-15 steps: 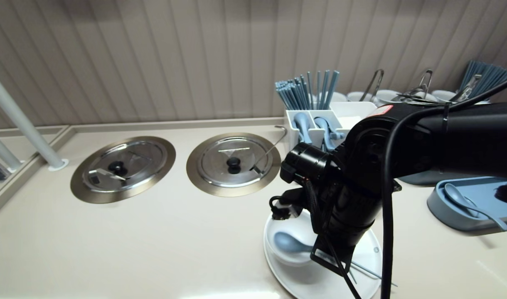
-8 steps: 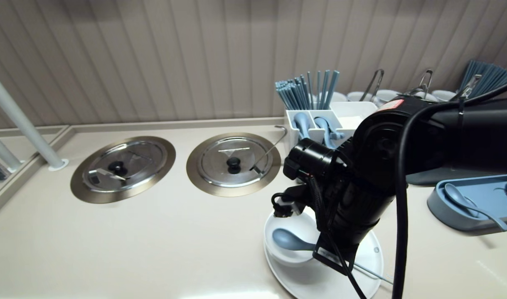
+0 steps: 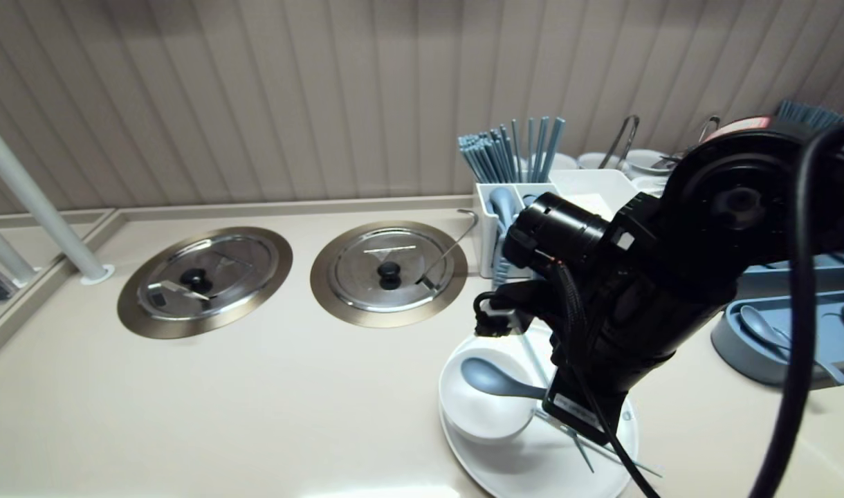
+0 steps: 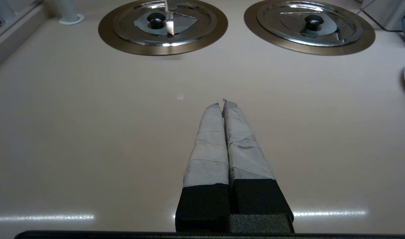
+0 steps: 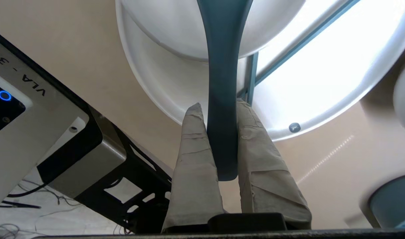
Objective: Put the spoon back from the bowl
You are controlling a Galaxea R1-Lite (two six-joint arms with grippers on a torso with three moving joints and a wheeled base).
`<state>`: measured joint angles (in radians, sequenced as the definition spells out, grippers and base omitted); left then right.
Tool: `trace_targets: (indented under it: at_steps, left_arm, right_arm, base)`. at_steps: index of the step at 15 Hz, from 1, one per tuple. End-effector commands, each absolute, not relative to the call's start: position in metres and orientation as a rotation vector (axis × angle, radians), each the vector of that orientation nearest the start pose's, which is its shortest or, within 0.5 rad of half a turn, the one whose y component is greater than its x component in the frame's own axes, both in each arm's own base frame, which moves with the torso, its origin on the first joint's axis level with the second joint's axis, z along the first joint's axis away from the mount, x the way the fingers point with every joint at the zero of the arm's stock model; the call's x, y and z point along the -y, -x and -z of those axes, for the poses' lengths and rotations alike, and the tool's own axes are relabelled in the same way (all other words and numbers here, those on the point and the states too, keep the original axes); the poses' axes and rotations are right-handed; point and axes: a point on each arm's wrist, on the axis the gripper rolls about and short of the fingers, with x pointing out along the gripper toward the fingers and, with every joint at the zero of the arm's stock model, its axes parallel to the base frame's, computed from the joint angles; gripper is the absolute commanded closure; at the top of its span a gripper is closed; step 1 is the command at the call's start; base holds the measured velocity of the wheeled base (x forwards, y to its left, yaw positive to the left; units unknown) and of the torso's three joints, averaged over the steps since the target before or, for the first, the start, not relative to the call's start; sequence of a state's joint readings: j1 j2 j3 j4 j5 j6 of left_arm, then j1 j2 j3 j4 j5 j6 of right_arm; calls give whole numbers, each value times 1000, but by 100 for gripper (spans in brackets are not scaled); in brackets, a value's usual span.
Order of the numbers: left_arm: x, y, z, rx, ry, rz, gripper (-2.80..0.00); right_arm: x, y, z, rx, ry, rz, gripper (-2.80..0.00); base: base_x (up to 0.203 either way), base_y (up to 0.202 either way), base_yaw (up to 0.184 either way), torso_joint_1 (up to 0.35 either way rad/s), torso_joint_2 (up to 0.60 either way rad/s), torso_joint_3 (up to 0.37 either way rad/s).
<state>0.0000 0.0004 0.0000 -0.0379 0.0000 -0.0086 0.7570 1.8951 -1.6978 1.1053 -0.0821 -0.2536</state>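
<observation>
My right gripper [image 5: 219,106] is shut on the handle of a blue spoon [image 5: 222,66]. The spoon's head [image 3: 485,377] is held up over a white bowl [image 3: 472,422], which stands on a white plate [image 3: 526,467] at the counter's near edge. Blue chopsticks [image 3: 580,449] lie across the plate beside the bowl. In the head view the black right arm [image 3: 636,297] hangs over the plate and hides the fingers. My left gripper [image 4: 221,104] is shut and holds nothing, parked low over bare beige counter.
Two round steel lids [image 3: 204,280] [image 3: 389,272] sit flush in the counter, a ladle handle [image 3: 456,238] sticking out of the right one. A white caddy [image 3: 567,187] with blue chopsticks and spoons stands behind. A blue tray [image 3: 789,346] lies right, a white pole [image 3: 41,207] left.
The right arm has risen and swung to the right and back, and the spoon's head has been lifted with it above the bowl. More of the chopsticks on the plate shows now.
</observation>
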Motion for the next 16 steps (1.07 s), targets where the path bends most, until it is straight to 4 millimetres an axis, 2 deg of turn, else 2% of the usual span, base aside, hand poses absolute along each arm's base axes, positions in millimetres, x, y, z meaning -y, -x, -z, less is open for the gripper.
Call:
trace_targets:
  at_steps: [1,4,9,11,16]
  left_arm:
    - [0,22,-77,29,9,0,0]
    - [0,22,-77,29,9,0,0]
    - [0,22,-77,29,9,1,0]
    - [0,22,-77,29,9,1,0]
    - [0,22,-77,28,9,1,0]
  right_arm:
    - [-202,-220,-240,-1101,729,-726,0]
    - [-186,-224,-259,-1049,665,-678,0]
    - [-148,-230,-293,-948,558,-574,0]
    - [-137,-233,-301,-925,529,-536,0]
    - [-103,-257,-308,-916,453,-398,0]
  base:
    - [0,0,0,0,0,0]
    - [0,0,0,0,0,0]
    - [0,0,0,0,0,0]
    - [0,0,0,0,0,0]
    - [0,0,0,0,0,0]
